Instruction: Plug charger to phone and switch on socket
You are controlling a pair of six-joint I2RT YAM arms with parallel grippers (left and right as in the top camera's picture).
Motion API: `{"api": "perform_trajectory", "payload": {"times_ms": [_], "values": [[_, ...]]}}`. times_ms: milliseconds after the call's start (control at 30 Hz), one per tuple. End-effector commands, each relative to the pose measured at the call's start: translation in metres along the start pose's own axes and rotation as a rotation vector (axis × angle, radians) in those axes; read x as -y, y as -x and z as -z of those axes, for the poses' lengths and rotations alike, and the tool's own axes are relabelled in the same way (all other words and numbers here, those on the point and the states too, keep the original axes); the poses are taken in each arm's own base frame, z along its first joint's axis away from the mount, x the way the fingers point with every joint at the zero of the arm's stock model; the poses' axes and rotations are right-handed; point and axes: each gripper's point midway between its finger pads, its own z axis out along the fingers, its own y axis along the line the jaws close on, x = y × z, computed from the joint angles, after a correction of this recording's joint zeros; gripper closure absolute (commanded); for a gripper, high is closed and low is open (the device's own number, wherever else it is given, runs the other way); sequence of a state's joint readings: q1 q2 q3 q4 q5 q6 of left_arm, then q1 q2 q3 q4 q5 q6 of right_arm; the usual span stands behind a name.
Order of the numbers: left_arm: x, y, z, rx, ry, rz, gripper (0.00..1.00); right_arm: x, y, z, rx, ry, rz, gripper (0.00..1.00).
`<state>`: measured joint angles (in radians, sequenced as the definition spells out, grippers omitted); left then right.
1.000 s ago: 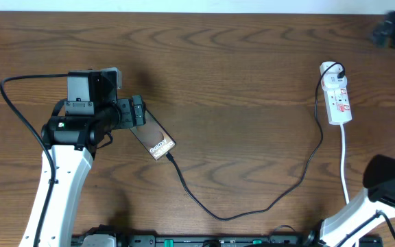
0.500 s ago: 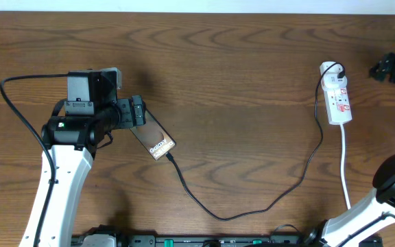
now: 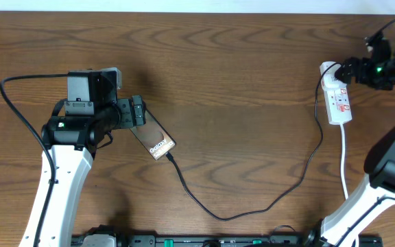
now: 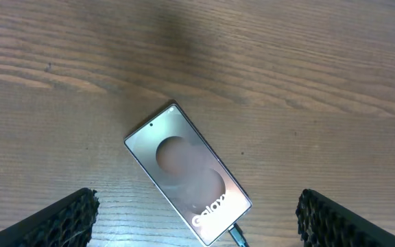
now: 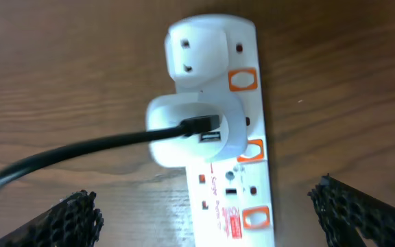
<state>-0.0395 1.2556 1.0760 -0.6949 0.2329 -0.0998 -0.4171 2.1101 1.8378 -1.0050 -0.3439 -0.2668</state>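
**Right gripper over the socket, switch not yet pressed**

Right gripper [image 3: 347, 71] hangs with its jaws spread wide and nothing between them, just above the top end of the socket [image 3: 339, 103], which lies near the right edge of the table [image 3: 238, 68]. Across the table, the left gripper [image 3: 137, 111] is likewise released and empty, hovering over the upper end of the phone [image 4: 187, 182]. The phone lies flat and slanted on the wood, not touched by either finger.

The charger [image 3: 252, 206] runs in a long loose curve from the socket to the phone. Its plug tip [image 4: 235, 235] sits against the phone's lower edge and looks seated, though the wrist view cuts it off at the frame. At the other end the cable goes into a white adapter [image 5: 197, 130] that is plugged into the strip.

So the plugging-in looks done. What seems left is the switch: the orange-framed switches [image 5: 244, 80] are in view, but I cannot tell whether any is on.
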Motion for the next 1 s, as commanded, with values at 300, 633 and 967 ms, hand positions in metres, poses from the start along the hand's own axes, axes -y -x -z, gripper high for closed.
{"api": "perform_trajectory", "payload": {"times_ms": [300, 633, 967], "values": [[-0.001, 0.003, 0.001, 0.006, 0.008, -0.019, 0.07, -0.015, -0.012, -0.054, -0.07, 0.092, 0.089, 0.01], [-0.001, 0.003, 0.001, 0.006, 0.008, -0.019, 0.07, -0.02, -0.012, -0.057, -0.077, 0.095, 0.044, 0.01], [-0.001, 0.003, 0.001, 0.006, 0.008, -0.019, 0.07, -0.018, -0.02, -0.07, -0.112, 0.109, -0.011, 0.01]]}}
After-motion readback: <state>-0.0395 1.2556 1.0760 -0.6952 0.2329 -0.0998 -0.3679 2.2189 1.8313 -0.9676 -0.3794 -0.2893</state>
